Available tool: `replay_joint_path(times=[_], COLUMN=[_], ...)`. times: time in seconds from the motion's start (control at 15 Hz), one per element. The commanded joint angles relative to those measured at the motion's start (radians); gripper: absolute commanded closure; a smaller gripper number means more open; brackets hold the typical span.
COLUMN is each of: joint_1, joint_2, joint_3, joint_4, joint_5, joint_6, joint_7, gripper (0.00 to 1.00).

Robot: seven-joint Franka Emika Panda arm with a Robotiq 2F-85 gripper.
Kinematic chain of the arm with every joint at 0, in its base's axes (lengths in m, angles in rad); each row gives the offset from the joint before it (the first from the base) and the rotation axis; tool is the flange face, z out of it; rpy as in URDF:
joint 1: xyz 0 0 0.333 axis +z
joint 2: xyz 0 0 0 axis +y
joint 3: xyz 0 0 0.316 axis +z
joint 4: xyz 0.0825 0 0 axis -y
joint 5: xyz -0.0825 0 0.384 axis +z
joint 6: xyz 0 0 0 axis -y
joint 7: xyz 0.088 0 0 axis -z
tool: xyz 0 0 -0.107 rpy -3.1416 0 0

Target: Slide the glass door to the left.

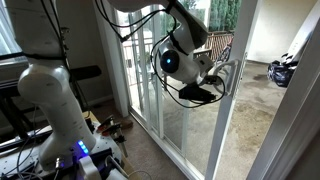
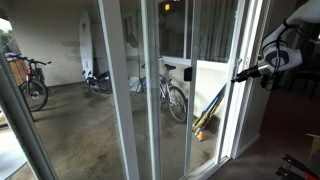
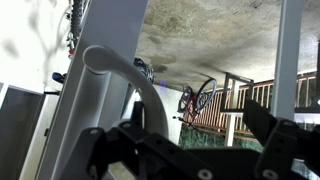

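No readable text, labels, brands, numbers or signs in any view.

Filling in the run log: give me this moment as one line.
hand: open | location: at handle | glass door: handle not gripped

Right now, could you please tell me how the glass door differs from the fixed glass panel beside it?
The glass door carries a grey loop handle on its vertical edge; the fixed panel has a bare frame. The gripper stands open at the glass door's edge, while nothing touches the fixed panel. Both are tall clear panes in white frames, with bicycles visible outside.
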Motion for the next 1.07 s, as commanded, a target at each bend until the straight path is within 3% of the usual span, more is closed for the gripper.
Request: replay_joint_path(times=[0.0,0.33,0.4,1.0], joint_1=[0.035,0.056,0.032,0.043], joint_2=[-0.067,-0.095,-0.056,-0.071], joint_3=[0.036,0.065,0.045,0.06], joint_4=[-0.123,-0.154,-0.065,-0.115], joint_5=[0.031,0.053,0.023,0.023], joint_6=[-0.02,-0.017,-0.001,-0.001], joint_7=[-0.053,-0.054,-0.001,-0.002], gripper=[0.0,0.0,0.0,0.0])
